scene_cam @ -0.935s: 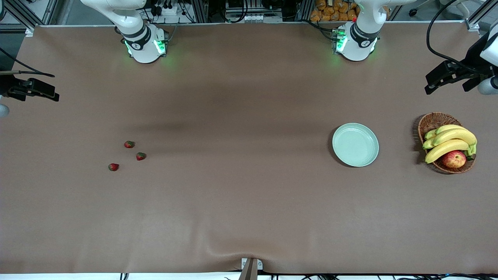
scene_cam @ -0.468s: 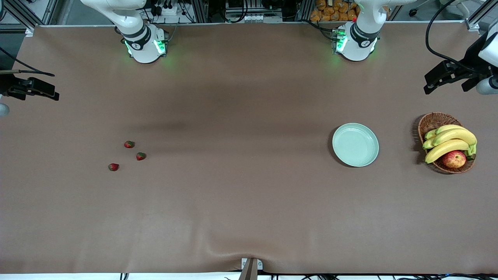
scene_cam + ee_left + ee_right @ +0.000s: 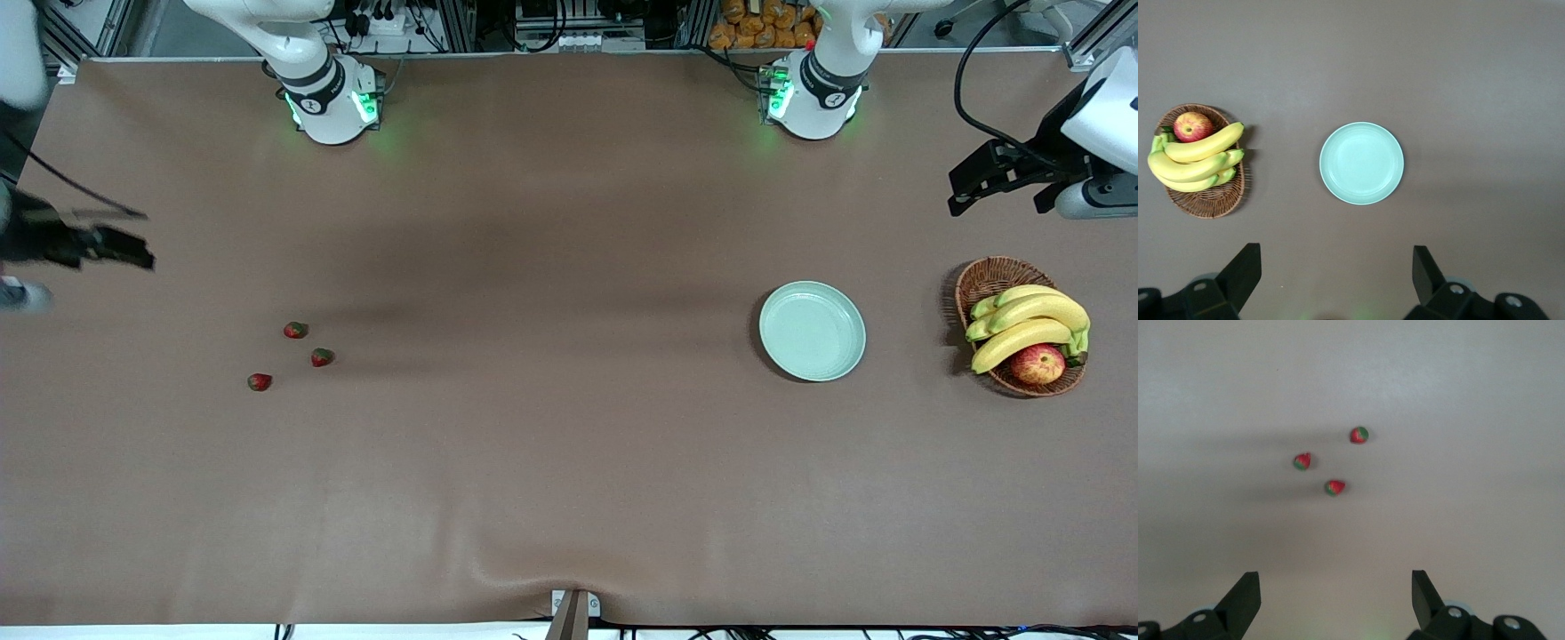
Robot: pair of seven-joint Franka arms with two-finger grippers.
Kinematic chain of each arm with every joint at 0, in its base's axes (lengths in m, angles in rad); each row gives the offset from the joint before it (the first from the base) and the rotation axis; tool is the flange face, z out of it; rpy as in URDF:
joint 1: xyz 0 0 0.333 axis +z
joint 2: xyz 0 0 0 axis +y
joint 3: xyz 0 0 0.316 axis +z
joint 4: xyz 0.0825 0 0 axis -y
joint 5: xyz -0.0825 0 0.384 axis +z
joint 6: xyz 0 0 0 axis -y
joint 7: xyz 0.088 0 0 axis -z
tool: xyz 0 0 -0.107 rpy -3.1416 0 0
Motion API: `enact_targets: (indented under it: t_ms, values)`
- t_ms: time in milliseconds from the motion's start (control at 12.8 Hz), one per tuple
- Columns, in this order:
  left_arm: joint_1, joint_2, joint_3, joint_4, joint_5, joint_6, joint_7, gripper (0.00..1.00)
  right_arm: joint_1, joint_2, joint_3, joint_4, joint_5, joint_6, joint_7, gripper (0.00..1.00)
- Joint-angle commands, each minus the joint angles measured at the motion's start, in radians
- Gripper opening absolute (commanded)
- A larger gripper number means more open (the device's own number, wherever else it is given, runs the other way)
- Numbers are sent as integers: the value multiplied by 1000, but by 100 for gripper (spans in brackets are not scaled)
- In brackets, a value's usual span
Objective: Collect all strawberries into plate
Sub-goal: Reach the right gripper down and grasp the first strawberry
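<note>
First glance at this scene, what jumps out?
Three strawberries cluster on the bare brown table toward the right arm's end. The empty mint plate sits toward the left arm's end, beside a basket of bananas and an apple.

The right end effector (image 3: 1335, 600) hung well above the plain brown surface (image 3: 1471, 400), its two dark fingers (image 3: 1245, 595) spread wide apart with nothing between them. Three strawberries (image 3: 1333, 461) lay loose on the surface under it, red with green caps, near one another but not touching. Taking the middle strawberry (image 3: 1334, 487) as landmark, a second strawberry (image 3: 1302, 461) lay just beside it, and a third strawberry (image 3: 1359, 435) lay a little farther off from it. Soft shadow bands crossed the surface near the berries.
</note>
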Motion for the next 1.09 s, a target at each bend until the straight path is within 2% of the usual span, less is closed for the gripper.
enact_targets:
  t_ms: [0, 156, 234, 390, 623, 1013]
  values:
    - [3, -6, 3, -7, -25, -8, 13, 100, 27, 124, 0, -65, 0, 159, -1, 100]
    - [3, -4, 3, -12, -25, -8, 13, 100, 50, 196, 1, -137, 41, 300, -1, 100]
    - [3, -4, 3, -20, -25, -4, 13, 100, 52, 236, 0, -148, 82, 360, -1, 100]
    - [3, -6, 3, -34, -25, 5, 11, 100, 72, 300, 0, -150, 101, 426, -1, 100]
    - [6, -4, 3, -38, -25, 19, 11, 100, 103, 379, 0, -162, 106, 465, 4, 100]
    - [8, -3, 3, -43, -25, 30, 11, 100, 117, 437, 0, -190, 106, 480, 4, 98]
